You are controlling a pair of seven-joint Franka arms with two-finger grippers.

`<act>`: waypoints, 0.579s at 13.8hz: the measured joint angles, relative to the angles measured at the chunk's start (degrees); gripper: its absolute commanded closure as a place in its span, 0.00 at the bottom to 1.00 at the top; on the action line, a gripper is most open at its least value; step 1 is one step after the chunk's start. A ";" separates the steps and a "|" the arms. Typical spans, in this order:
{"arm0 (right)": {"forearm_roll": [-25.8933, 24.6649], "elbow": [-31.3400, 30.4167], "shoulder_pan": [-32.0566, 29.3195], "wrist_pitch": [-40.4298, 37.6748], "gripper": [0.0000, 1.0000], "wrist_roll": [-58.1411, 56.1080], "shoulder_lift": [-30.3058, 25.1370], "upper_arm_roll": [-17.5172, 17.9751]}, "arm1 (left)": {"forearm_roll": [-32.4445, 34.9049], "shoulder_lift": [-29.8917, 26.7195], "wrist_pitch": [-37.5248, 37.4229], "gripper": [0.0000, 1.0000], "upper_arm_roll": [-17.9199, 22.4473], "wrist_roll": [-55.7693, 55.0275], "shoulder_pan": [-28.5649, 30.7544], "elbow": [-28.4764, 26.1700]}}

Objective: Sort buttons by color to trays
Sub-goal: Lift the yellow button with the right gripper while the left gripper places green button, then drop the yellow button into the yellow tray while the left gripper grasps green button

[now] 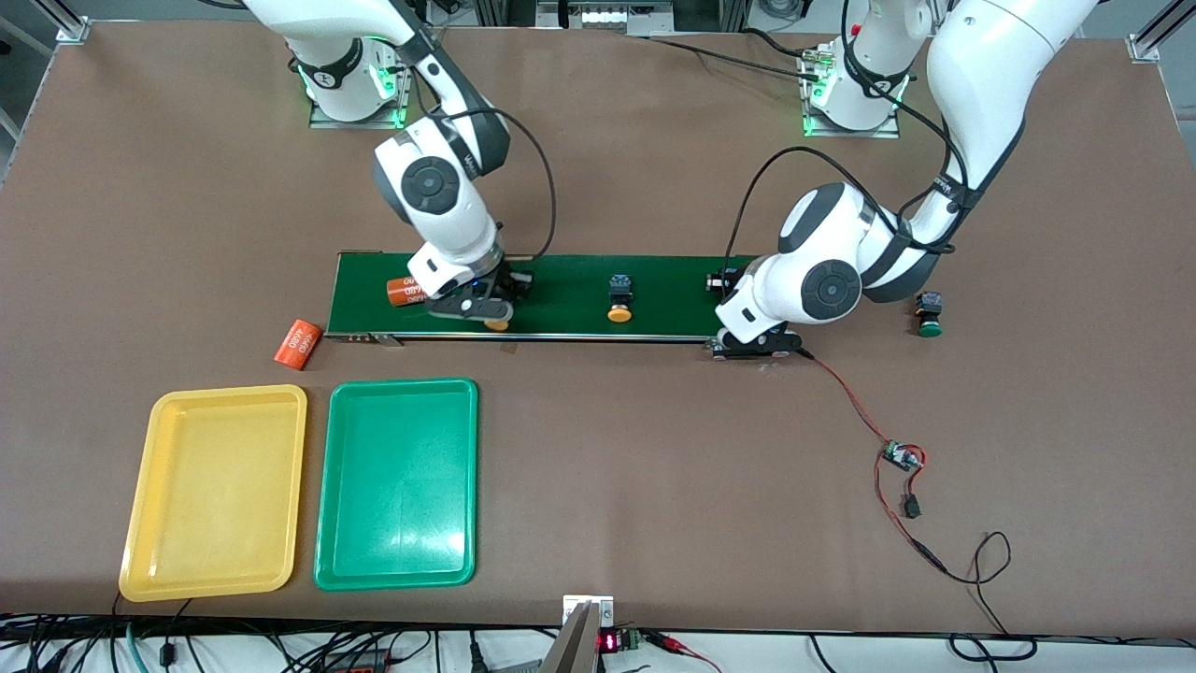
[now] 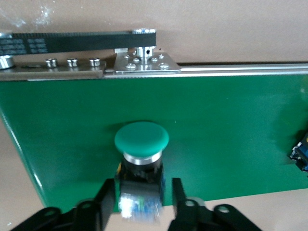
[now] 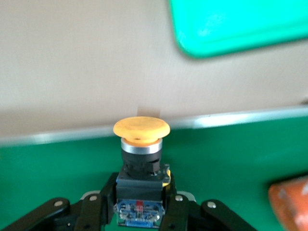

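Front view, table: a brown table (image 1: 654, 486) fills the picture, with metal framing at its upper corners and cables along its lower edge.
Conveyor belt: a long dark-green conveyor belt (image 1: 561, 290) lies across the middle of the table, between the two arms.
Trays: the yellow tray (image 1: 140, 523) and the green tray (image 1: 329, 523) lie side by side, nearer the front camera than the belt, at the right arm's end; nothing lies in either.
Right gripper: the right gripper (image 1: 486, 313) is down on the belt at the right arm's end, its fingers closed on the body of a yellow-orange button (image 3: 141, 129).
Left gripper: the left gripper (image 1: 738, 322) is at the belt's other end, its fingers (image 2: 107, 202) standing a little apart on either side of a green button (image 2: 141, 136) that rests on the belt; whether they touch it, I cannot tell.
Other buttons: a second yellow-orange button (image 1: 619, 304) sits mid-belt; a second green button (image 1: 929, 316) sits on the table off the belt's end, toward the left arm.
Orange cylinders: one orange cylinder (image 1: 405, 292) lies on the belt beside the right gripper, another (image 1: 298, 344) on the table near the belt's corner.
Wiring: a red-and-black wire (image 1: 869, 425) runs from the belt to a small circuit board (image 1: 900, 456).
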 measured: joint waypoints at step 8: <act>-0.32 10.07 -9.89 -6.89 0.83 -34.57 3.40 -11.82 | 12.19 -3.26 -19.97 0.00 2.12 -0.33 2.96 11.21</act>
